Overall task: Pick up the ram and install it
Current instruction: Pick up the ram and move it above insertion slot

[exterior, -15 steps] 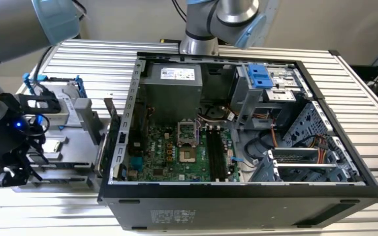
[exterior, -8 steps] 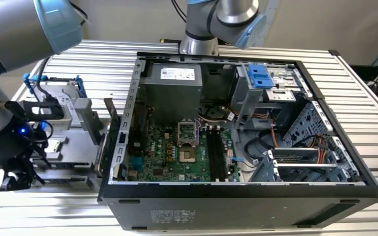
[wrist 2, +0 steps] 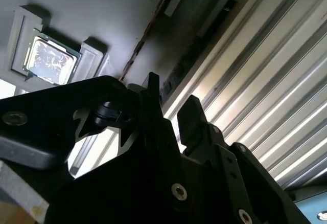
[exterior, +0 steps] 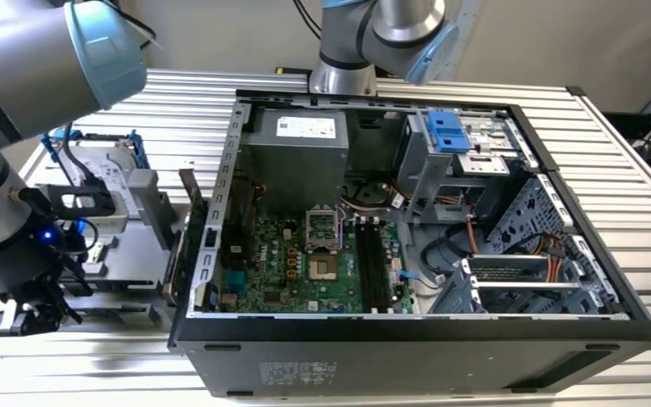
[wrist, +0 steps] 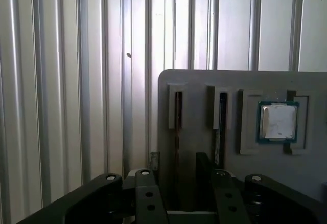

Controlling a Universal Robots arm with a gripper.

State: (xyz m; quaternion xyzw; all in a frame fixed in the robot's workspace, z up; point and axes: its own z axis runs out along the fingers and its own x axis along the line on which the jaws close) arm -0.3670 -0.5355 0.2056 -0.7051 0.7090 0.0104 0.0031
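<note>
**A:** What is in the exterior view?

**B:** A black computer case (exterior: 416, 356) lies open on the ribbed metal desk (exterior: 625, 144). Inside it is a green board (exterior: 292, 275) with long black slots (exterior: 376, 263). The tool (exterior: 30, 320) hangs low at the exterior view's left. It is outside the case and well apart from the slots.

**A:** And the first wrist view?

**B:** A gray holder (wrist: 204, 86) lies on the desk. The ram (wrist: 178, 112) stands on its edge in a groove of the holder. A second stick (wrist: 223, 112) stands in the next groove. A small silver chip (wrist: 278, 121) sits beside that one. The tool's fingers (wrist: 204, 166) are apart, and the ram lines up with the space between them. I cannot tell if they touch it.

**A:** And the second wrist view?

**B:** There is a bright gap between the two black fingers, so the tool is not clamped on anything. The chip sits in the holder, beyond the fingers.
</note>
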